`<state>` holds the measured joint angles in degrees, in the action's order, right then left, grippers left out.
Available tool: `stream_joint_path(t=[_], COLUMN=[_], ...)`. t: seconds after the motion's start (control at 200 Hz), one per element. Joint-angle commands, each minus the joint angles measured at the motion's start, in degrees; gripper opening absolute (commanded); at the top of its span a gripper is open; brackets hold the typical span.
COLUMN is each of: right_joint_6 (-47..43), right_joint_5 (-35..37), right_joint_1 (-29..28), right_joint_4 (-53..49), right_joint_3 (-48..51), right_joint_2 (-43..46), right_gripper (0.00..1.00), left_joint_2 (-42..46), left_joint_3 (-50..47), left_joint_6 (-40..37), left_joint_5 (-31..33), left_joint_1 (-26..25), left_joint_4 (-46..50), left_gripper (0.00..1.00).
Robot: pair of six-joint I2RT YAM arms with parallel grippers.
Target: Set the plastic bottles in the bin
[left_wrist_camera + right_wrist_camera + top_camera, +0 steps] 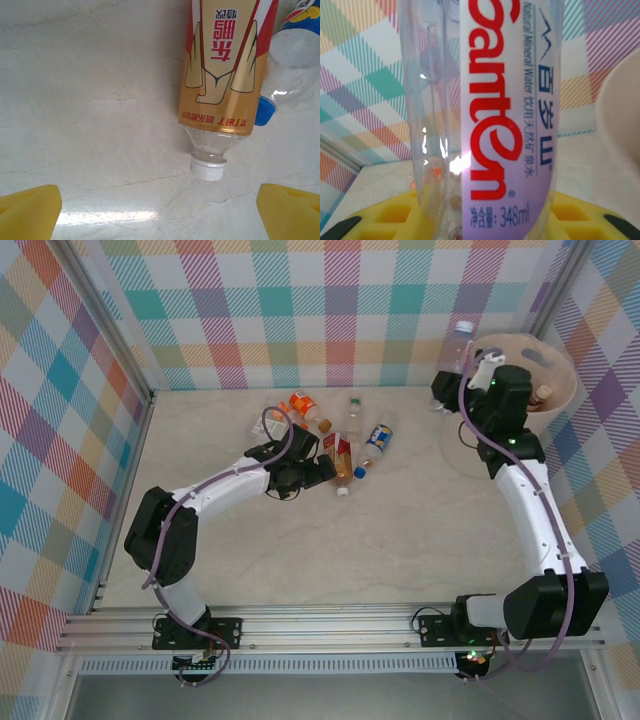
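- Plastic bottles (345, 440) lie in a loose heap on the table (400, 540), a little toward 12 o'clock from its middle in the overhead view. The cream bin (530, 342) stands at 2 o'clock in the far corner, and a brown cap (545, 393) shows inside it.
- In the same view the left claw (325, 468) sits low at 8 o'clock of the gold-labelled bottle (342, 452), pointing at it. The right claw (452, 380) is raised at 9 o'clock of the bin, just beside its rim, and is clamped on an upright clear bottle (458, 345).
- In the left wrist view the yellow fingers (27, 210) stand wide apart in the bottom corners with bare table between them. The gold-labelled bottle (225, 65) lies at 1 o'clock, its white cap (207, 167) toward the claw. A blue-capped bottle (295, 50) lies just beside it at 3 o'clock.
- In the right wrist view the clear bottle (490, 125), with a purple label and red lettering, stands upright between the yellow fingers (390, 215), which are closed against it. The bin's cream edge (620, 110) shows at 3 o'clock and the checked wall (360, 75) is behind.
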<state>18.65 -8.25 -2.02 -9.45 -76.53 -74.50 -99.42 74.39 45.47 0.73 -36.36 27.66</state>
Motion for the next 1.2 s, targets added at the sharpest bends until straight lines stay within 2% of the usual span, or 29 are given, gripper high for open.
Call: stream_joint_path(t=[0.0,0.185,0.365,0.48,0.68,0.86,0.97,1.11,1.195], right_joint_6=[-0.3,-0.3,-0.9,-0.6,-3.1,-4.1,-2.3,-1.6,-1.8], right_joint_5=[-1.7,2.4,3.0,2.7,2.7,3.7,4.3,5.5,4.8], right_joint_1=[3.1,8.3,14.2,17.8,20.7,21.0,21.0,21.0,21.0], right_joint_4=[-1.1,-6.6,-8.6,-10.3,-13.2,-15.4,-15.6,-16.3,-16.3], right_joint_3=[-5.0,-9.5,-12.4,-14.9,-20.1,-23.0,-23.2,-23.2,-22.6], right_joint_2=[0.3,-2.0,-5.2,-8.1,-13.9,-17.9,-18.5,-18.1,-17.2], right_gripper=[0.40,0.39,0.40,0.41,0.45,0.56,0.71,0.84,0.87], left_joint_2=[1.6,1.4,-0.2,-0.8,-1.9,-3.5,-3.8,-4.5,-5.4], left_joint_3=[-1.1,-0.8,-0.9,-0.8,0.3,0.7,0.2,1.3,2.5], left_joint_6=[0.6,-0.3,-0.8,-1.0,-1.0,1.5,2.6,1.1,-0.1], left_joint_5=[1.6,1.9,-0.9,-0.2,0.3,1.6,1.6,1.0,0.8], left_joint_1=[-1.3,-1.5,-1.9,-2.3,-2.6,-3.0,-3.2,-3.6,-3.9], left_joint_4=[-1.6,-0.9,-1.4,-1.2,-1.4,-1.0,-2.4,-2.3,-1.6], left_gripper=[1.00,1.00,1.00,1.00,1.00,1.00,1.00,1.00,1.00])
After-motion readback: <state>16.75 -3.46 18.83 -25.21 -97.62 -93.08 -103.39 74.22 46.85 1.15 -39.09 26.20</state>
